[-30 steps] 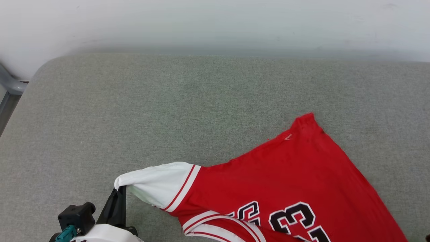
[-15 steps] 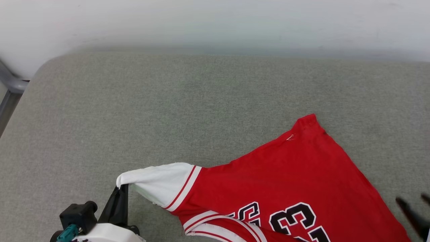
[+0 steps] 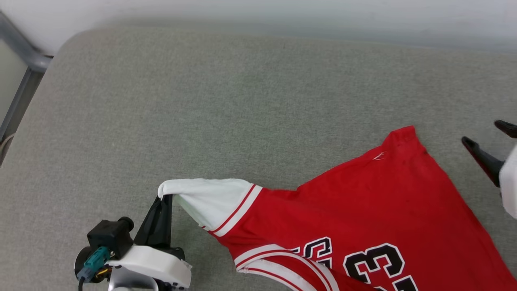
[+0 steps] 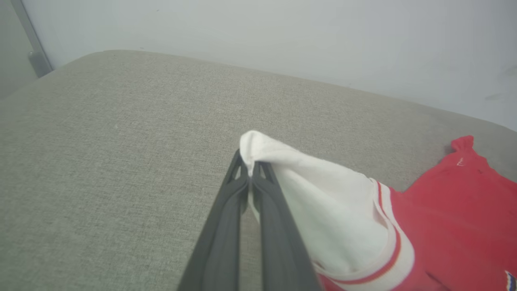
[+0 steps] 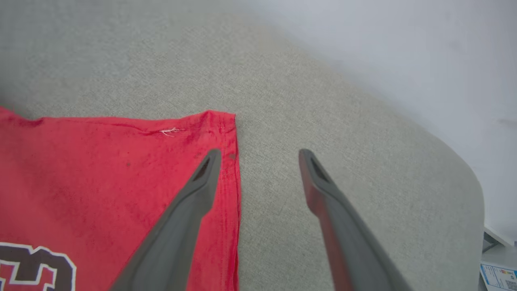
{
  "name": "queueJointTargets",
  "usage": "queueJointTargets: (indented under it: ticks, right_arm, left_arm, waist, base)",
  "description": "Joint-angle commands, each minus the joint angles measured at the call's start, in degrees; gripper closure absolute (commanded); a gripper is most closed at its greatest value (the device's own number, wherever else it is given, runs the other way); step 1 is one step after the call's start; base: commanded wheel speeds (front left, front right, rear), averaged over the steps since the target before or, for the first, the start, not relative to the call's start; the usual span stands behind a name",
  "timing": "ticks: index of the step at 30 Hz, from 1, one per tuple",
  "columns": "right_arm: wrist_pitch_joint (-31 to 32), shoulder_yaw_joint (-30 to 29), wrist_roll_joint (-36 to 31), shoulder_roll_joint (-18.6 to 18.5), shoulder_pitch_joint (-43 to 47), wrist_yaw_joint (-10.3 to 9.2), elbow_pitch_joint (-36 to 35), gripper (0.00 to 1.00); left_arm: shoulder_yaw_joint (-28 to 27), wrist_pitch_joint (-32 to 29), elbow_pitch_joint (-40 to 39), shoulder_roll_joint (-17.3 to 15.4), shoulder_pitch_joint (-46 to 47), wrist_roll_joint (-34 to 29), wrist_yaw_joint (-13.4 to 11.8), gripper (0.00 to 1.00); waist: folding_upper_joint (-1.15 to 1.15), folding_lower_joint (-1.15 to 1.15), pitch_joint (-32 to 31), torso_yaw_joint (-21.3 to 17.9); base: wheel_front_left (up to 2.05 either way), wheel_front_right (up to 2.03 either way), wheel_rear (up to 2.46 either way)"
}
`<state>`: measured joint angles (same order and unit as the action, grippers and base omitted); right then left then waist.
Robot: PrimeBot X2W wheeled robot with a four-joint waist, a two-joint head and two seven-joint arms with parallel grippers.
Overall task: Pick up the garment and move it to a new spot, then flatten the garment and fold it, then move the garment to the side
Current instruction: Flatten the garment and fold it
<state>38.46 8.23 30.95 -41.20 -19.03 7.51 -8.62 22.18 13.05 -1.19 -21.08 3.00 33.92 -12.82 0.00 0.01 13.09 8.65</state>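
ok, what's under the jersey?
The garment lies on the grey cushion. Its white sleeve is held up by the left gripper, cushion visible beneath. Anything under the red body is covered.

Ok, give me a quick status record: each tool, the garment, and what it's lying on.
surface: grey fabric cushion
garment: lying unfolded, number side up
left tool: shut on the tip of the white sleeve
right tool: open, empty, in the air to the right of the red hem corner, both fingers clear of the cloth
fold: not yet done
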Motion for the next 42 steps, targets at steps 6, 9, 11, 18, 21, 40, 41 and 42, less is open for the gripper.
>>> queueJointTargets:
  ticks: [6,9,11,18,21,40,41,42]
  right_arm:
    - [8.4,11.3,1.9,-2.3,-11.8,-0.04,7.2,0.0]
    - [10.3,16.4,2.2,-2.6,-16.5,-0.04,11.0,0.0]
    - [10.8,19.1,2.4,-2.2,-19.3,-0.04,13.4,0.0]
    - [9.4,27.5,2.9,-0.8,-25.8,-0.04,22.3,0.0]
    - [8.6,32.1,2.5,-1.1,-26.3,-0.04,26.0,0.0]
    - [-12.2,38.5,12.1,-1.8,-29.8,-0.06,30.5,1.0]
    - [-13.3,38.2,12.3,-2.2,-29.6,-0.06,30.2,1.0]
    - [-13.3,38.2,12.3,-2.2,-29.6,-0.06,30.2,1.0]
  left_arm:
    - [1.0,0.5,0.1,1.2,3.2,-1.1,0.7,1.0]
    - [1.5,0.8,0.2,1.8,4.4,-1.2,1.0,1.0]
    - [1.7,0.9,0.4,2.3,5.1,-1.5,1.2,1.0]
    - [2.2,1.3,1.3,3.5,7.3,-1.8,2.0,1.0]
    - [2.3,1.4,1.9,4.0,8.1,-1.9,2.2,1.0]
    - [1.1,1.4,4.1,1.7,7.5,-2.7,3.1,1.0]
    - [1.0,1.4,3.7,1.3,7.7,-2.8,3.1,1.0]
    - [1.0,1.4,3.7,1.3,7.7,-2.8,3.1,1.0]
  waist:
    - [0.0,-0.01,4.0,3.0]
    - [0.0,-0.01,5.7,3.9]
    - [0.0,-0.01,6.7,4.5]
    - [0.0,-0.01,9.8,5.7]
    - [0.0,-0.01,10.7,6.0]
    - [0.0,-0.01,3.0,2.3]
    - [0.0,-0.01,2.3,2.0]
    - [0.0,-0.01,2.3,2.0]
  base:
    - [0.0,0.0,0.0]
    - [0.0,0.0,0.0]
    - [0.0,0.0,0.0]
    - [0.0,0.0,0.0]
    - [0.0,0.0,0.0]
    - [0.0,0.0,0.0]
    - [0.0,0.0,0.0]
    - [0.0,0.0,0.0]
